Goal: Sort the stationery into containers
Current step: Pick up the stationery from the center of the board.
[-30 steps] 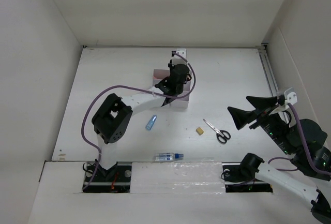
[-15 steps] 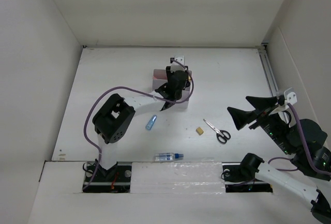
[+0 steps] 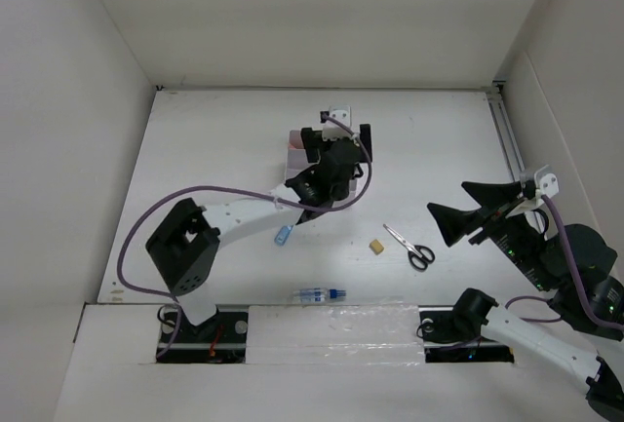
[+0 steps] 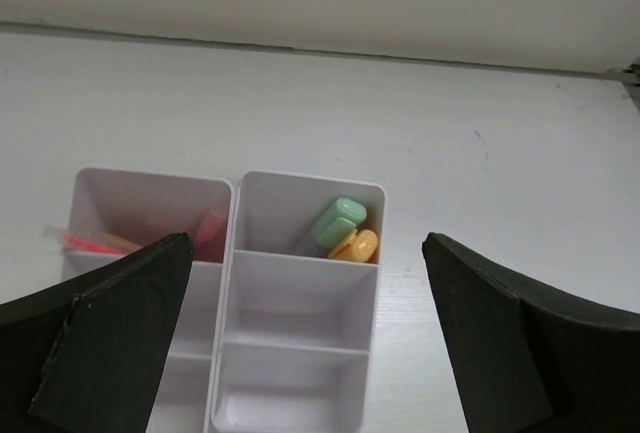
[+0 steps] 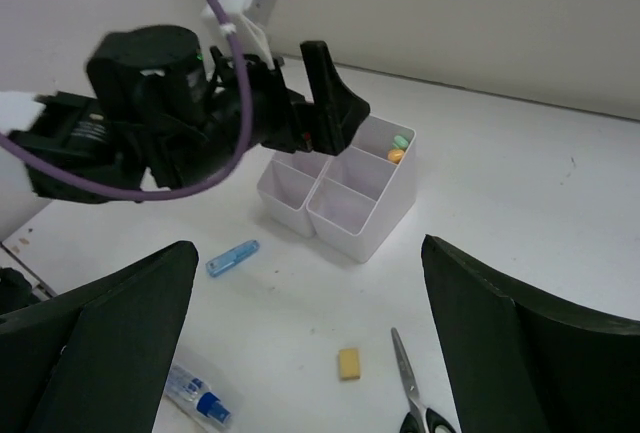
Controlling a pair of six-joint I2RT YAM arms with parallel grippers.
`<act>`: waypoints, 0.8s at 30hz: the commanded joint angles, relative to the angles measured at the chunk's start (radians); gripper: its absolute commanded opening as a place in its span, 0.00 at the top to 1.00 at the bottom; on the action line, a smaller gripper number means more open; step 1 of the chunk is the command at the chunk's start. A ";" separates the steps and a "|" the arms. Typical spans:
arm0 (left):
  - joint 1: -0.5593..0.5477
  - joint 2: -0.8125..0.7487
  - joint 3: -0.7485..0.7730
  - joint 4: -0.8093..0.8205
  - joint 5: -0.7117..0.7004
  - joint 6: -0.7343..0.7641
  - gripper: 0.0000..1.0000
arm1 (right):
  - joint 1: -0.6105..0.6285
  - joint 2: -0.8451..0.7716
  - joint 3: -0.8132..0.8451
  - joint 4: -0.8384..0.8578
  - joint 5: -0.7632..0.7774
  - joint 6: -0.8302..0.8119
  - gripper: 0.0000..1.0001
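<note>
Left gripper (image 4: 305,243) gapes above the organizer (image 4: 312,177), marker (image 4: 330,223) lying inside; right gripper (image 5: 310,246) gapes too; a straight lift should clear the walls

Bright, even diffuse light from above; faint soft shadows under scissors (image 3: 410,248); wrist views: near black fingers (image 4: 100,348) blurred.

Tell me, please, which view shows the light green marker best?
Left wrist view: the light green marker lies close and clear in the organizer. The right wrist view shows a tiny speck; overhead, the left arm hides it.
</note>
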 commanded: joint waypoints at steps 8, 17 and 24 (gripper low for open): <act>-0.035 -0.242 0.078 -0.707 -0.077 -0.310 0.00 | 0.007 0.017 -0.015 0.030 -0.032 -0.007 0.00; 0.011 -0.611 -0.309 -0.720 0.237 -0.345 0.00 | 0.007 0.017 -0.062 0.104 -0.169 -0.028 0.00; 0.011 -0.612 -0.455 -0.724 0.366 -0.415 0.00 | 0.007 0.037 -0.062 0.113 -0.242 -0.028 0.00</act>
